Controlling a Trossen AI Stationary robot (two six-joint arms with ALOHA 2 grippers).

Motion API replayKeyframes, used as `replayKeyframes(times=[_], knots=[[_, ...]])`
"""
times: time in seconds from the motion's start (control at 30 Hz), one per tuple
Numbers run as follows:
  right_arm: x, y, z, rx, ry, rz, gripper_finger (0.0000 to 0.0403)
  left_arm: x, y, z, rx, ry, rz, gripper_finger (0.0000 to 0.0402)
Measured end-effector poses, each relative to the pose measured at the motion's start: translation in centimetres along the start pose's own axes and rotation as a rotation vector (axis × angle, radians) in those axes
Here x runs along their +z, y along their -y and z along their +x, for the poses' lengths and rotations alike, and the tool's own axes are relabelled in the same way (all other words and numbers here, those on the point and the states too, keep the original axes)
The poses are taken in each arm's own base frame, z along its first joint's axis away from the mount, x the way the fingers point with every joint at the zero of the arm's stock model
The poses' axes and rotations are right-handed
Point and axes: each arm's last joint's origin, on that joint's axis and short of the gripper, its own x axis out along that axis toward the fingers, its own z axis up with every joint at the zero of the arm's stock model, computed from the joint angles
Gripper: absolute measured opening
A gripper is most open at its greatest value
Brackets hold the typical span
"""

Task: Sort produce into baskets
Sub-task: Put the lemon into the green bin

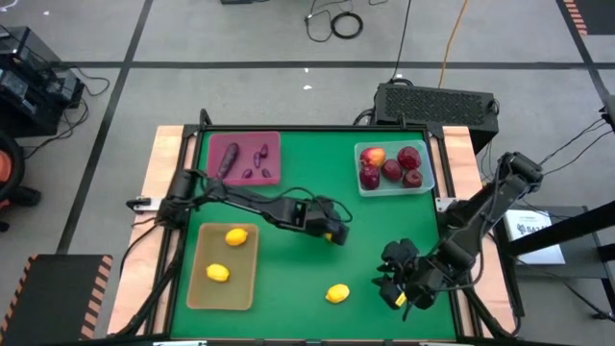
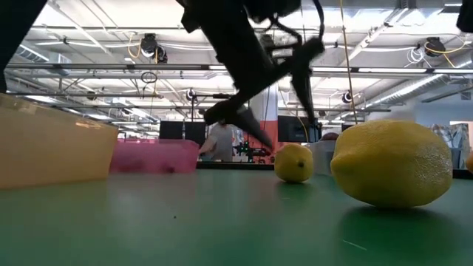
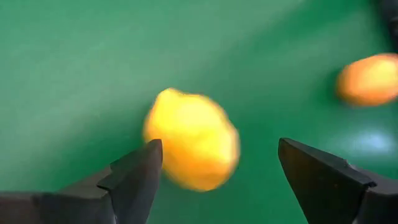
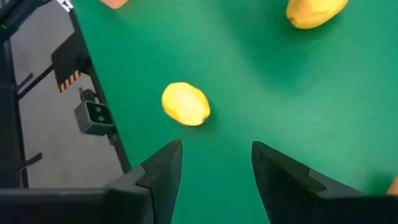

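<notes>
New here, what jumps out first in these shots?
The big lemon filling the low view's foreground, loose on the green table. In the high view, apples fill the clear tray at the far right, and the open left gripper hovers over a lemon.

We can't read any text here. The white sheet (image 1: pixel 534 228) beside the table's right edge carries dark print, too small to make out. No other labels, brands or numbers legible.
</notes>
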Motion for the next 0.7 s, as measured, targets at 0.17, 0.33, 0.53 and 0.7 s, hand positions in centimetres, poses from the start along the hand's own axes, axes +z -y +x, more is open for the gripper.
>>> replayKeyframes(times=[0.17, 0.33, 0.53, 0.7], knots=[[-0.3, 0.1, -0.1, -0.009, -0.006, -0.003, 0.0185, 0.0, -0.1, 0.6, 0.066, 0.008, 0.009, 0.0326], [-0.4, 0.2, -0.2, -0.025, -0.004, -0.016, 0.0185, 0.5, -0.3, 0.6, 0.084, 0.064, 0.001, 0.0326], [-0.4, 0.4, -0.2, -0.039, -0.007, -0.033, 0.0185, 0.3, -0.6, 2.2, 0.087, 0.067, -0.009, 0.0326], [-0.3, 0.5, -0.3, -0.042, -0.007, -0.04, 0.0185, -0.6, -0.6, 3.9, 0.063, 0.044, -0.024, 0.0326]])
